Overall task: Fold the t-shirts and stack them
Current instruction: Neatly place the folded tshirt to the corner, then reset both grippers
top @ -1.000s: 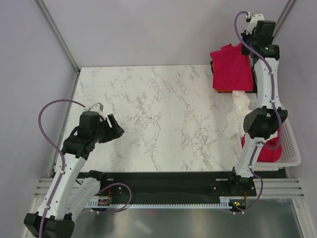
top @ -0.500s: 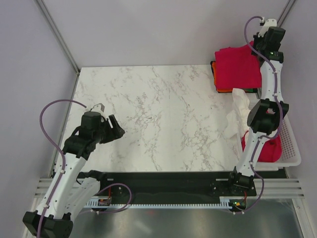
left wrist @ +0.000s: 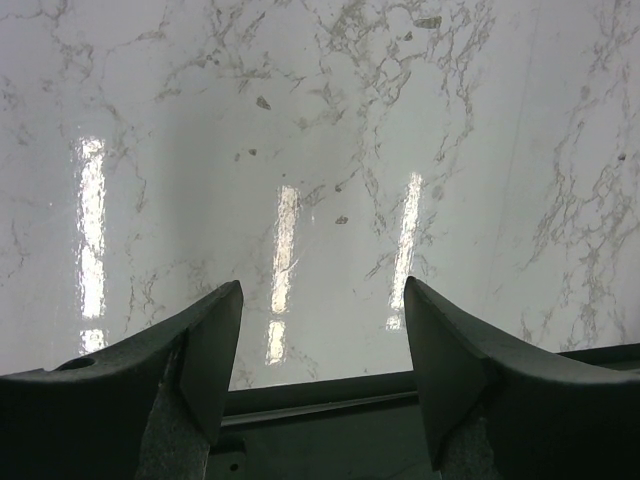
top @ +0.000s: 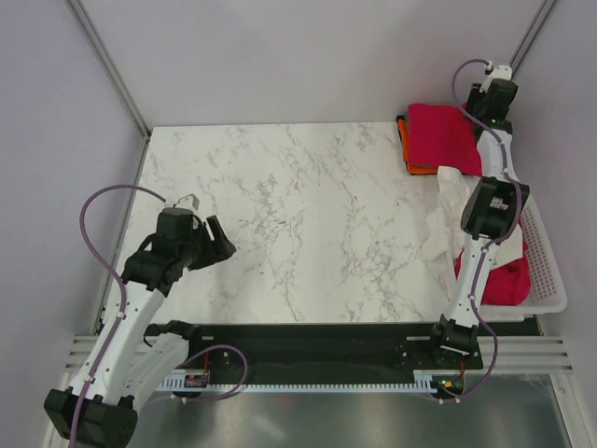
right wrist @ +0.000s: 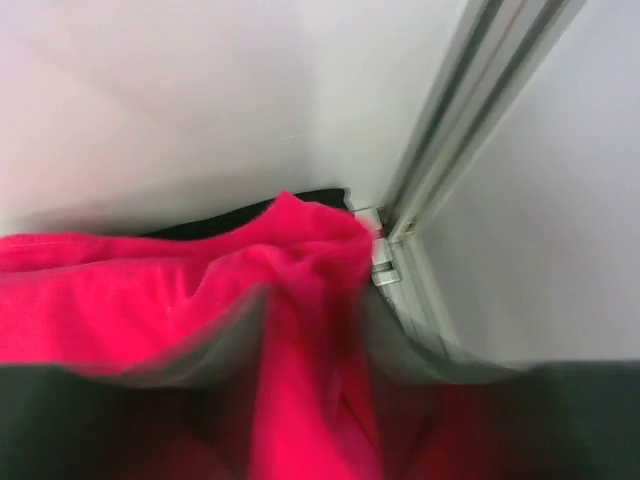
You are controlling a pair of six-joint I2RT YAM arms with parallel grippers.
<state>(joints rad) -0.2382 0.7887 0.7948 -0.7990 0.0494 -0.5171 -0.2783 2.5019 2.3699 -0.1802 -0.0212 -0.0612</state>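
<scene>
A folded crimson-red t-shirt (top: 440,135) lies on top of a stack at the table's back right corner, with an orange t-shirt's edge (top: 405,140) showing beneath it. My right gripper (top: 486,105) hovers at the stack's far right edge. In the right wrist view its blurred jaws (right wrist: 310,335) stand apart, open, with a ridge of the red t-shirt (right wrist: 150,290) between them. A white t-shirt (top: 450,207) hangs crumpled over the basket's left side, and another red t-shirt (top: 508,280) lies in the basket. My left gripper (top: 222,245) (left wrist: 322,300) is open and empty over bare marble.
The white slotted basket (top: 552,280) stands along the table's right edge. A metal frame post (right wrist: 470,130) rises in the corner just beyond the stack, and grey walls close in behind and to the right.
My right arm has lowered the red t-shirt flat onto the stack and shifted toward the back corner, and its jaws have parted. The left arm has stayed put.
</scene>
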